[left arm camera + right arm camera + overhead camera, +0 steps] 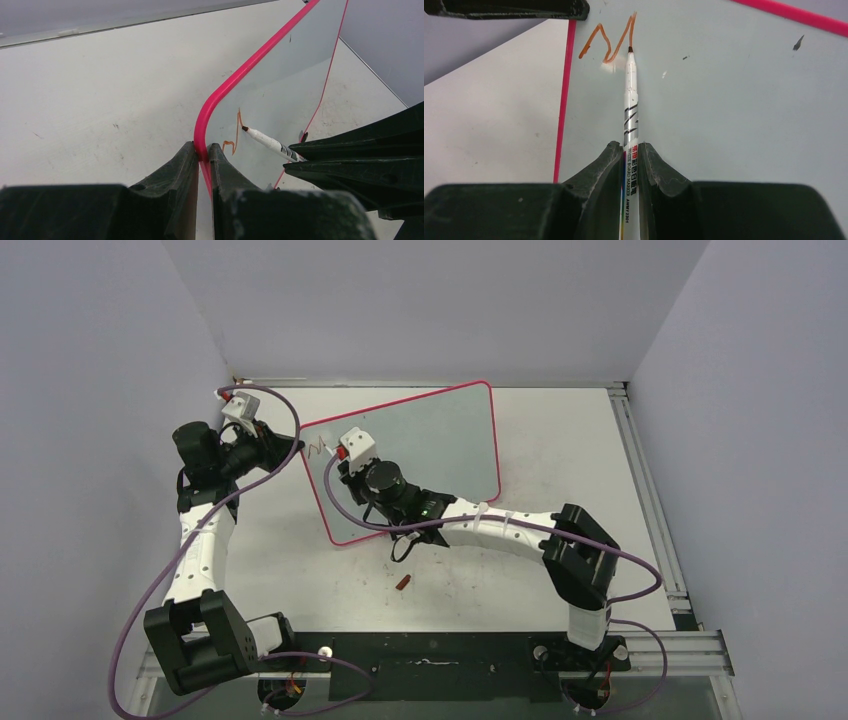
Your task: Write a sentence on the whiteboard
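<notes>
Item 1: whiteboard [440,440]. Large rectangular board with a pale grey-white face, rounded corners and a thin pink-red rim. Set up at a slant on the counter, not lying flat, in the middle of the far half. Its rim is pinched just below one rounded corner by the left pincer [202,152].

Item 2: sentence [609,40]. Only a first zigzag so far, like an "M", in thin, shaky orange-brown strokes. Small against the face, close beside the pinched corner.

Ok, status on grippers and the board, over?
Left gripper shut on whiteboard rim. Right gripper shut on marker, tip on board. Sentence: first letter only. Nothing in the way.
</notes>
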Robot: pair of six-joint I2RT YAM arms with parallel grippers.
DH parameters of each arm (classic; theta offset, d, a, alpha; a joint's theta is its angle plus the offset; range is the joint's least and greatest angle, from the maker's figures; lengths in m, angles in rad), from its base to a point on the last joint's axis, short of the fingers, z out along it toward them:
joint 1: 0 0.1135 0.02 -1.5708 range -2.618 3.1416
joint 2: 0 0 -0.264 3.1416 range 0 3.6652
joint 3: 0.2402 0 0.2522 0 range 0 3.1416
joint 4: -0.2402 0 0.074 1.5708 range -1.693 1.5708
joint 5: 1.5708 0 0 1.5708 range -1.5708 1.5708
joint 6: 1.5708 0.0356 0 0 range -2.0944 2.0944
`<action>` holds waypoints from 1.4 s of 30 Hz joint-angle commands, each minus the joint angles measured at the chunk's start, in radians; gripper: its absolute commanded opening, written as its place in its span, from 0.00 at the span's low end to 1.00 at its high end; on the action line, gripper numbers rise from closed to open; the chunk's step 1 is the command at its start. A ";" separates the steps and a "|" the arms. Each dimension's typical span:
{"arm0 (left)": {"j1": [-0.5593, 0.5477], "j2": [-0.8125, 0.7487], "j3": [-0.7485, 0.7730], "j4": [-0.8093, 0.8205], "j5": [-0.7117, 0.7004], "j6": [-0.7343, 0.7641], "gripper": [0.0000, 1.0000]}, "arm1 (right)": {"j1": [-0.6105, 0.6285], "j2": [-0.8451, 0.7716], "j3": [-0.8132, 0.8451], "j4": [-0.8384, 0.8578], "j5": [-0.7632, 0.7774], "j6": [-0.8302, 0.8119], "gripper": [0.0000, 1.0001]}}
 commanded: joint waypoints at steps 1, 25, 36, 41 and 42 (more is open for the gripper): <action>-0.004 -0.017 -0.014 -0.033 0.023 0.008 0.00 | -0.005 0.004 -0.033 -0.011 0.011 0.021 0.05; -0.004 -0.019 -0.017 -0.033 0.016 0.008 0.00 | 0.022 -0.082 -0.065 0.077 0.054 -0.020 0.05; -0.004 -0.018 -0.014 -0.031 0.015 0.007 0.00 | 0.009 -0.043 -0.002 0.061 0.068 -0.024 0.05; -0.004 -0.018 -0.014 -0.031 0.015 0.007 0.00 | 0.004 -0.019 0.026 0.039 0.064 -0.022 0.05; -0.004 -0.018 -0.014 -0.031 0.016 0.007 0.00 | 0.004 -0.017 0.026 0.038 0.064 -0.021 0.05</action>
